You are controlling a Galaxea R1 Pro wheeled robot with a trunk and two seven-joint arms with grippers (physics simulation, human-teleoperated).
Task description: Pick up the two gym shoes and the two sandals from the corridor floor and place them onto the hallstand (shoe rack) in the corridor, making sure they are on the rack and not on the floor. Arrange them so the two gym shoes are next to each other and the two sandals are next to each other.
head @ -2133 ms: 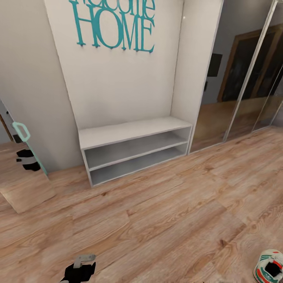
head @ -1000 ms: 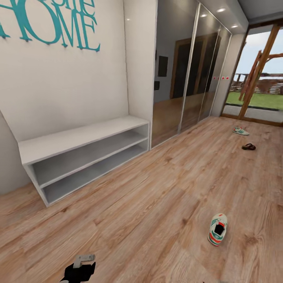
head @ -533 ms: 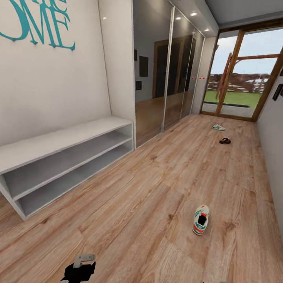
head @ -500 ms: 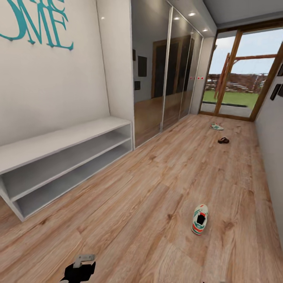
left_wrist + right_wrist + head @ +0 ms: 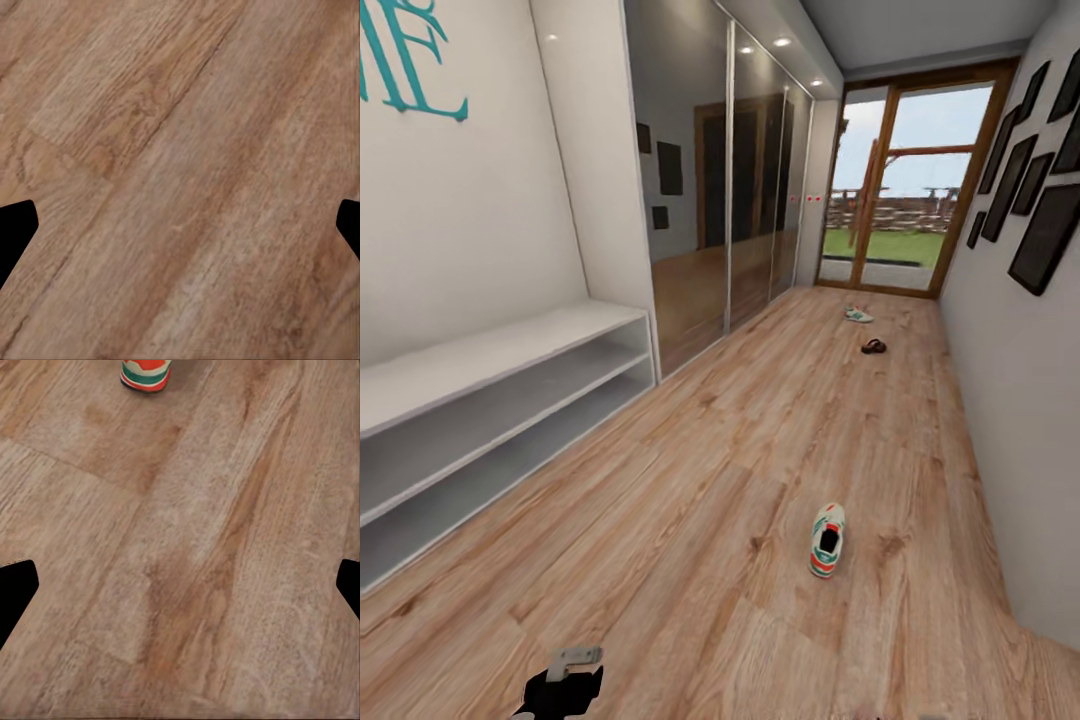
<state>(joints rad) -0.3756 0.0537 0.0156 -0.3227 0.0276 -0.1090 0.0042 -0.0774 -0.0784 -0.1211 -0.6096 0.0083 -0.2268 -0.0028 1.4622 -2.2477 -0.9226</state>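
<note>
Gym shoe [image 5: 826,539], white with green stripes and red-teal heel, lies on corridor floor [image 5: 690,520].

Corridor floor [image 5: 690,520]: light brown planks with darker wood grain and knots, the same pattern under both wrist cameras. Nearer gym shoe [image 5: 826,540], ahead of the right hand: white upper, green side stripes, red tongue label, dark opening; its heel [image 5: 145,375] is banded teal, white and red. Farther gym shoe [image 5: 858,315]: white with green markings. Sandal [image 5: 874,346] just beside it: dark reddish brown. Hallstand [image 5: 490,400]: light grey throughout, shelves shaded darker. Wall lettering [image 5: 410,60]: teal on off-white. Wardrobe [image 5: 720,190]: dark reflective panels with pale frames. Picture frames [image 5: 1040,180]: black. Left hand: black body, grey bracket.
</note>
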